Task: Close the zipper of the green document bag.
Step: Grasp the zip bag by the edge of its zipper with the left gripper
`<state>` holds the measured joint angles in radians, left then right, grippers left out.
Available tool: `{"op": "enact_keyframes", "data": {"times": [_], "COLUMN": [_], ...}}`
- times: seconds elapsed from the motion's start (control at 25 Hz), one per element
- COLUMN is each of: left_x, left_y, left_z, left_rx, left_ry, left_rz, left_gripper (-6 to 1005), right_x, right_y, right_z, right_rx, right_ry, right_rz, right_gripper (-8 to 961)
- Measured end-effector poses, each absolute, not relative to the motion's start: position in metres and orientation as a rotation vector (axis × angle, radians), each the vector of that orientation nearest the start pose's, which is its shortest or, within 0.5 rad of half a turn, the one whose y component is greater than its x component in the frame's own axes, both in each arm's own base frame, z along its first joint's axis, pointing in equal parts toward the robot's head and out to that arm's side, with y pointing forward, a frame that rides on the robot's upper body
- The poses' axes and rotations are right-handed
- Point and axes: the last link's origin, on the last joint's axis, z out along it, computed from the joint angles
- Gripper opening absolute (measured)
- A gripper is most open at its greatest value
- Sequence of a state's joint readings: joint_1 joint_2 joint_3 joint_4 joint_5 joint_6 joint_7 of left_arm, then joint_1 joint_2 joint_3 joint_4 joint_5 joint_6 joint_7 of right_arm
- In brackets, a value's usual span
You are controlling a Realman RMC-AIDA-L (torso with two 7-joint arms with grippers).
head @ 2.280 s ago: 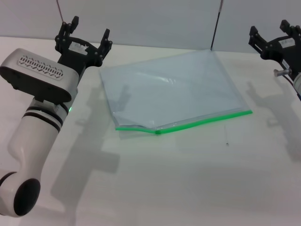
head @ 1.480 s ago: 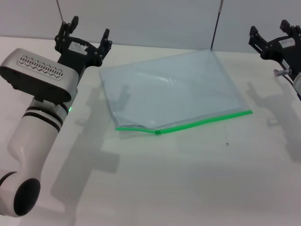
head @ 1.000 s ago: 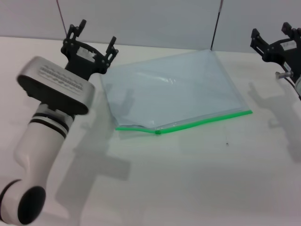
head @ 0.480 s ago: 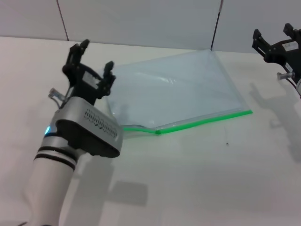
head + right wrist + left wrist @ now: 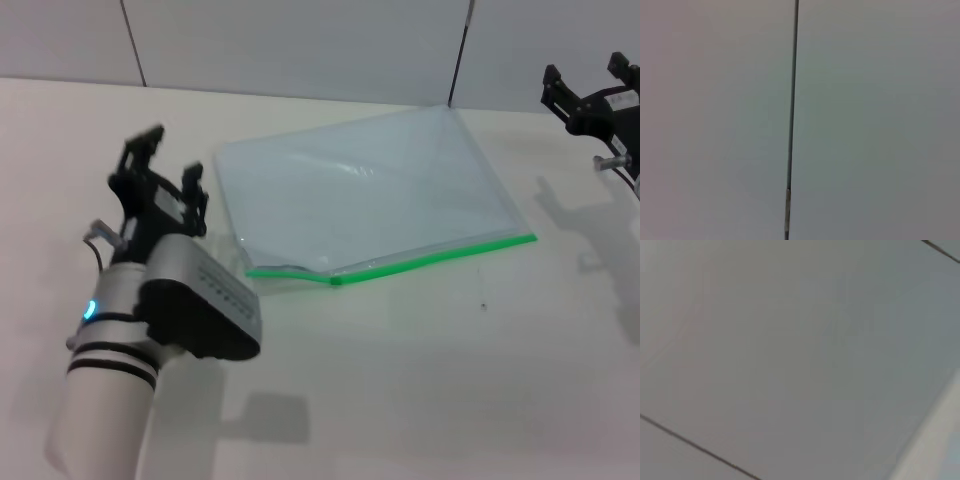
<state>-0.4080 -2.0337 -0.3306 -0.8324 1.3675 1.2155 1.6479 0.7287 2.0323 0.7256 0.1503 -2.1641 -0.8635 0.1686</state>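
Note:
The green document bag [image 5: 370,195] lies flat on the white table, a pale translucent pouch. Its zipper [image 5: 430,256] runs as a bright green strip along the near long edge, with a small green slider tab [image 5: 336,280] partway along. The strip gapes a little left of the slider. My left gripper [image 5: 160,178] stands open above the table just left of the bag. My right gripper [image 5: 588,88] is open at the far right, well away from the bag. Both wrist views show grey wall panels, the left one also a strip of table.
A grey panelled wall [image 5: 300,45] backs the table [image 5: 420,380]. My left forearm [image 5: 150,330] rises from the near left. A small dark speck [image 5: 484,305] lies on the table in front of the zipper.
My left arm has swung from the bag's far-left corner toward me and left, its gripper now just left of the bag. The right gripper drifted slightly right. The bag has not moved.

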Motion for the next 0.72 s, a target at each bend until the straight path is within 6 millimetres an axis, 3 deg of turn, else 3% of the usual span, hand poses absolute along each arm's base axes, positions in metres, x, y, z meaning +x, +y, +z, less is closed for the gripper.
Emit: {"op": "enact_keyframes", "data": {"times": [0.32, 0.72], "left_x": [-0.248, -0.250], "left_y": [0.302, 0.301], "left_z": [-0.083, -0.084], "left_rx": [-1.658, -1.673], "left_ry": [0.155, 0.169], "left_rz": [0.276, 0.386], "left_gripper": [617, 626], "right_x": [0.273, 0.277], "right_y": [0.422, 0.421], "right_z": [-0.017, -0.015], "right_rx": [-1.756, -1.747], "right_ry": [0.536, 0.544], "right_rz": [0.610, 0.603], "right_gripper": [867, 867]}}
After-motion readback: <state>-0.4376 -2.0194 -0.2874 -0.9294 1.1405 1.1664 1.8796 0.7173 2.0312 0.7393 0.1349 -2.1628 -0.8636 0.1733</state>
